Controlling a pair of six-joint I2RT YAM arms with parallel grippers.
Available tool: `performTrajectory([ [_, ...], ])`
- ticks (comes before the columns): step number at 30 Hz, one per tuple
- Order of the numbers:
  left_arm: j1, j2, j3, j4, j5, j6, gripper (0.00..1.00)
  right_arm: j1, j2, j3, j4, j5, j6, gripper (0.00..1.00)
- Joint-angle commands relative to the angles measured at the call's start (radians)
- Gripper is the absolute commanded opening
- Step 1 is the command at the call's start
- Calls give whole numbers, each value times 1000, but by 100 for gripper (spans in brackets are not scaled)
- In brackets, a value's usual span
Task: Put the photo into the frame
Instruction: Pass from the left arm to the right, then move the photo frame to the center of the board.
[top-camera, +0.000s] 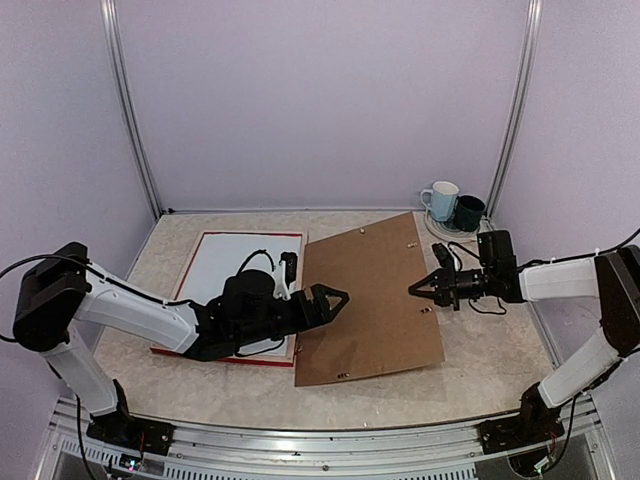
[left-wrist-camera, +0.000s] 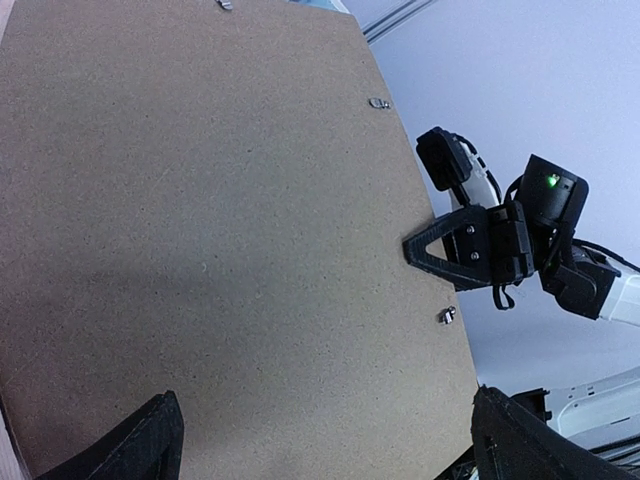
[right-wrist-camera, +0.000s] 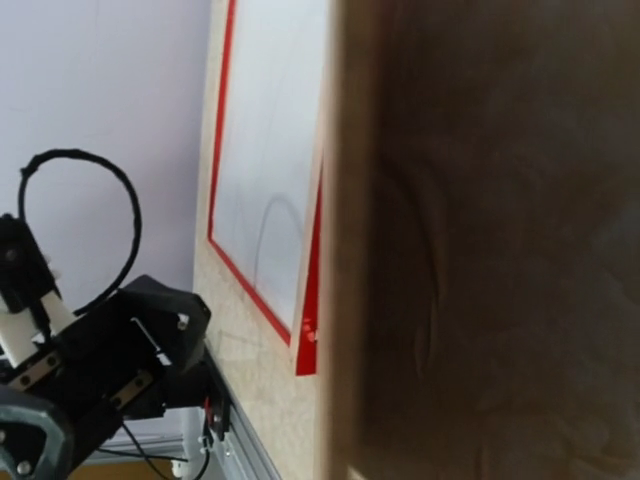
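The frame (top-camera: 250, 234), thin and red, lies flat at the left of the table. A white sheet (top-camera: 225, 262), the photo with its back up, lies inside the red border; both also show in the right wrist view, the frame (right-wrist-camera: 243, 278) round the photo (right-wrist-camera: 270, 130). A brown backing board (top-camera: 375, 290) is held up in the middle, its left edge over the frame. My left gripper (top-camera: 335, 300) hovers open over the board's left part, with only board (left-wrist-camera: 220, 230) between its fingers (left-wrist-camera: 150, 435). My right gripper (top-camera: 414, 290) is shut on the board's right edge.
A pale blue mug (top-camera: 439, 199) and a dark mug (top-camera: 467, 212) stand at the back right corner, behind the right arm. Small metal clips (left-wrist-camera: 447, 316) sit along the board's edges. Purple walls close in the table on three sides.
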Motion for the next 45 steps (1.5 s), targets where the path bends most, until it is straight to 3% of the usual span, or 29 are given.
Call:
performTrajectory([
  [1, -1, -46, 2, 1, -10, 8, 99, -42, -23, -66, 165, -81, 3, 0],
  [12, 66, -211, 53, -290, -97, 59, 99, -112, -117, -174, 390, -178, 112, 0],
  [20, 231, -325, 45, -505, -143, 122, 99, -113, -151, -221, 679, -228, 307, 0],
  [25, 309, -326, 122, -621, -185, 190, 99, -85, -140, -231, 885, -227, 460, 0],
  [35, 374, -252, 198, -770, -215, 237, 99, 75, -68, -164, 996, -155, 530, 0],
  [45, 386, -251, 175, -758, -134, 254, 99, 118, 2, -126, 1010, -137, 525, 0],
])
